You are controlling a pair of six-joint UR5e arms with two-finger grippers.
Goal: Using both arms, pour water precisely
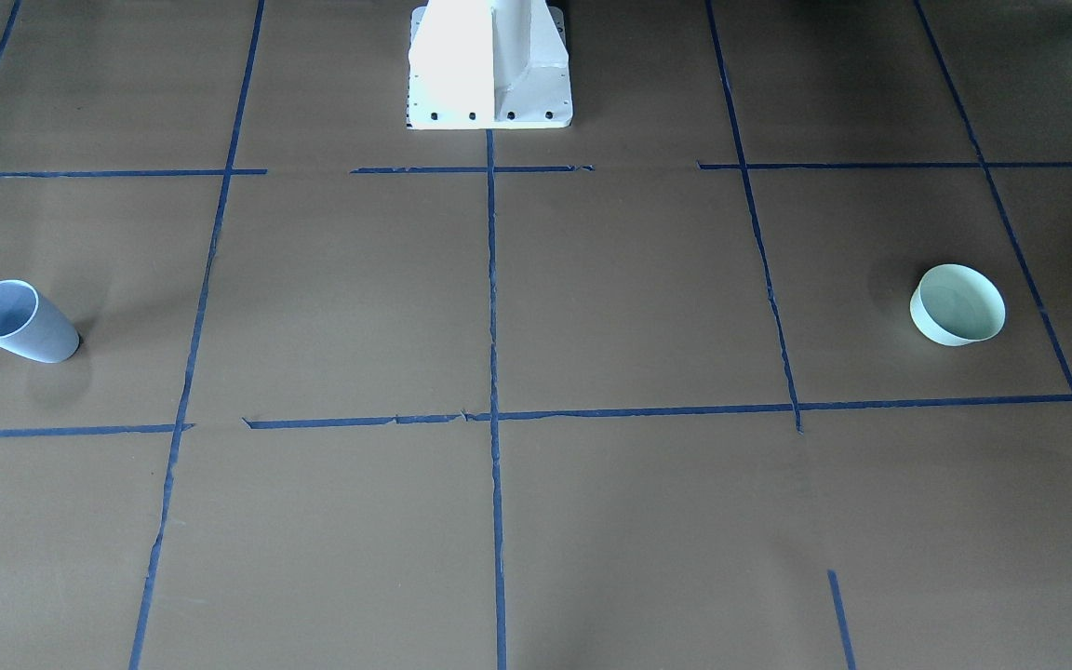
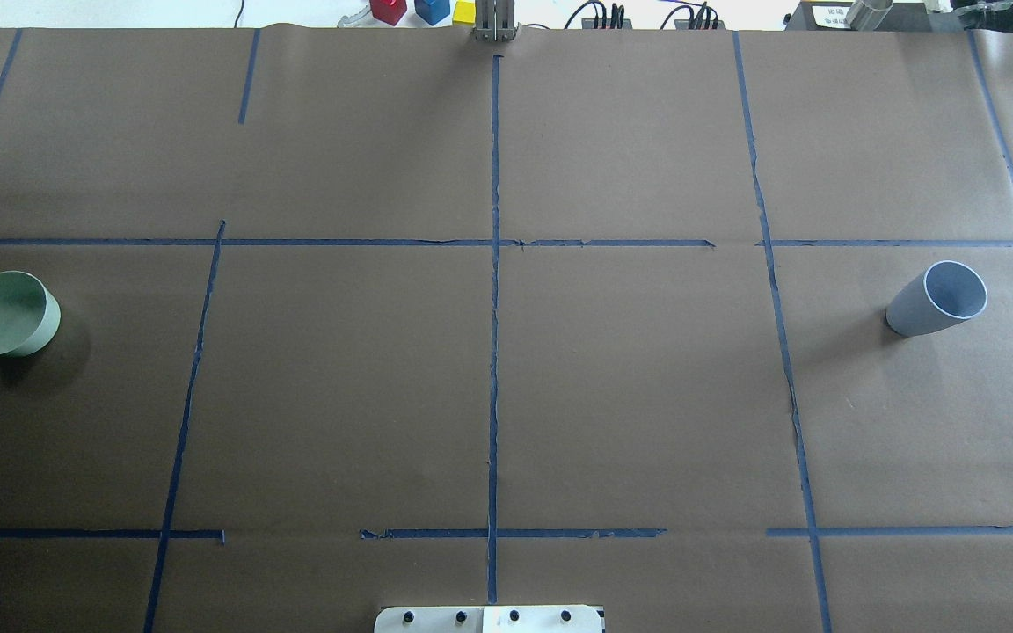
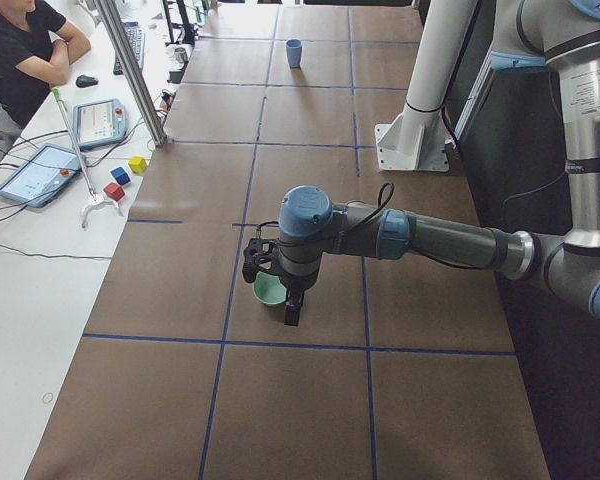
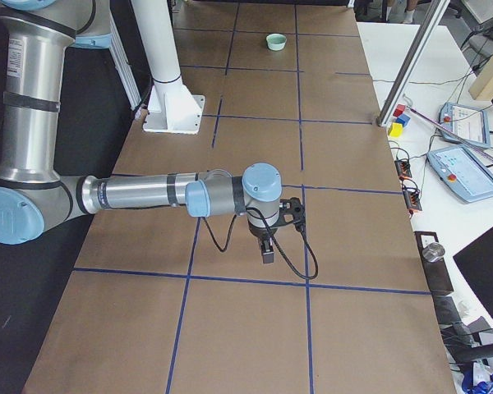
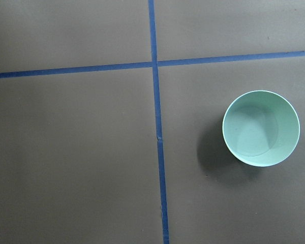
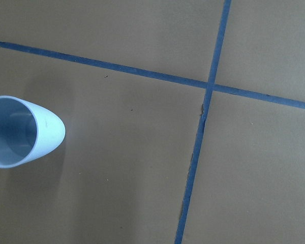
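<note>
Two vessels stand well apart on a counter (image 2: pixel 630 396) covered in brown paper and gridded with blue tape lines (image 2: pixel 494 352): a mint-green bowl (image 2: pixel 5 314) at the robot's left end and a grey-blue cup (image 2: pixel 937 299) at its right end, both upright. A white pedestal (image 1: pixel 489 65) is bolted at the robot's edge. Beside the counter runs a white side table with tablets (image 3: pixel 35 172) and red, blue and yellow blocks (image 3: pixel 120 175), and a seated person in a black shirt (image 3: pixel 20 50) rests folded arms there. A printed label (image 3: pixel 592 95) on the left arm's upright tube is too small to read.

The left arm (image 3: pixel 430 238) reaches out level and its hand (image 3: pixel 292 312) hangs over the green bowl, apart from it; the left wrist view has the bowl right of centre. The right arm (image 4: pixel 148 195) does likewise, with its hand (image 4: pixel 267 250) pointing down; its wrist view catches the cup at the left edge. Whether the fingers of either hand are spread or pressed together I cannot tell. A faint glossy patch in the bowl's bottom may be the water (image 5: pixel 254 138); I cannot tell.
</note>
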